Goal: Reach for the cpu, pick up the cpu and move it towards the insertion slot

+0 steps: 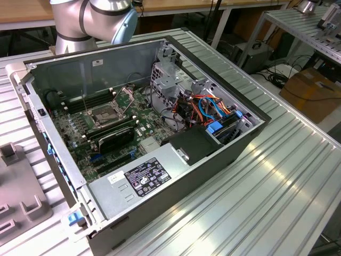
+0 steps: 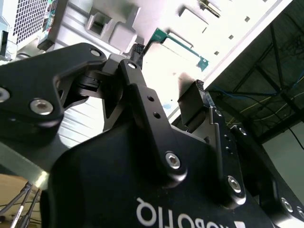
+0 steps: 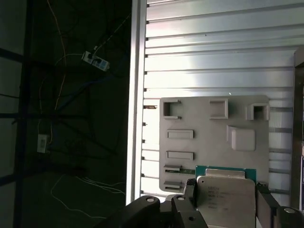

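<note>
In the first wrist view the cpu point(image 3: 223, 202), a pale silvery square chip with a green edge, sits between two black fingers point(image 3: 189, 202). My gripper point(image 3: 227, 192) is shut on it, above a grey fixture plate point(image 3: 209, 142). The second wrist view shows the cpu point(image 2: 168, 61) from the side, its green rim lit, between the jaws of the gripper point(image 2: 167, 76). The insertion slot point(image 1: 108, 113) lies inside the open computer case, in the exterior view's left half, with its metal frame plate raised. The robot arm point(image 1: 93, 18) stands behind the case's far wall.
The case point(image 1: 224, 160) lies open on a ribbed metal table point(image 1: 277, 192). Inside it are a grey power-supply box point(image 1: 141, 178) and a drive cage with blue and orange cables point(image 1: 213, 112). The table edge point(image 3: 137, 95) drops to a dark floor.
</note>
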Controlling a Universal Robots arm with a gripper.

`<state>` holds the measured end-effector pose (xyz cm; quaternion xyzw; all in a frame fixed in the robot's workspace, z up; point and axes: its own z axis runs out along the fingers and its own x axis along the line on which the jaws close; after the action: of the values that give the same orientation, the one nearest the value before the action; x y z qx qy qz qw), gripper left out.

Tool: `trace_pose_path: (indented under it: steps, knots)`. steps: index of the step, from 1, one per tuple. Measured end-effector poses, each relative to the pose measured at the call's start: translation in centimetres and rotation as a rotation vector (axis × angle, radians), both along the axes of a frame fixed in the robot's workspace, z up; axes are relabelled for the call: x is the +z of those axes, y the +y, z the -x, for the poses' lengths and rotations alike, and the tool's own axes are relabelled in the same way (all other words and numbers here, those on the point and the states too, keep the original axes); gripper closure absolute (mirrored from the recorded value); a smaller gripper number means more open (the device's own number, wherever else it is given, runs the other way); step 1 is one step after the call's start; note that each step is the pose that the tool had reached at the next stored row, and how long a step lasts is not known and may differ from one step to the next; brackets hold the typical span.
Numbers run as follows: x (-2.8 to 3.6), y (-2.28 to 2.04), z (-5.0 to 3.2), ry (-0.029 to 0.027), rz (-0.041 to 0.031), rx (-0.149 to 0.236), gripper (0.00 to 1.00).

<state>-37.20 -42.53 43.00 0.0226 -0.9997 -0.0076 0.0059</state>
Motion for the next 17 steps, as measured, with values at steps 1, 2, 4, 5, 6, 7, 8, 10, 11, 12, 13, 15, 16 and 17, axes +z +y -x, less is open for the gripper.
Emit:
trace_pose_path:
  steps: [1,2,4,5,6,7,8,10,11,12,13,15,16,17]
  knots:
    - [0.01,0.0,-0.17,0.0001,0.0,0.0,0.45]
    - [0.0,0.0,-0.34,0.0,0.0,0.0,0.45]
    - [0.0,0.0,-0.78,0.0,0.0001,0.0,0.45]
    - [0.01,0.0,-0.96,0.0001,0.0001,0.0,0.45]
    - [0.0,0.0,-1.08,0.0,0.0001,0.0,0.45]
    - [0.0,0.0,-1.3,0.0,0.0,0.0,0.45]
    - [0.0,0.0,-1.54,0.0,0.0,0.0,0.45]
    - [0.0,0.0,-1.89,0.0001,0.0001,0.0,0.45]
    - [0.0,0.0,-1.98,0.0,0.0001,0.0,0.45]
    - [0.0,0.0,-2.07,0.0001,0.0001,0.0,0.45]
    - [0.01,0.0,-2.29,0.0001,0.0001,0.0,0.45]
    - [0.0,0.0,-2.54,0.0001,0.0001,0.0,0.45]
    - [0.0,0.0,-2.79,0.0,0.0,0.0,0.45]
    - [0.0,0.0,-3.14,0.0,0.0,0.0,0.45]
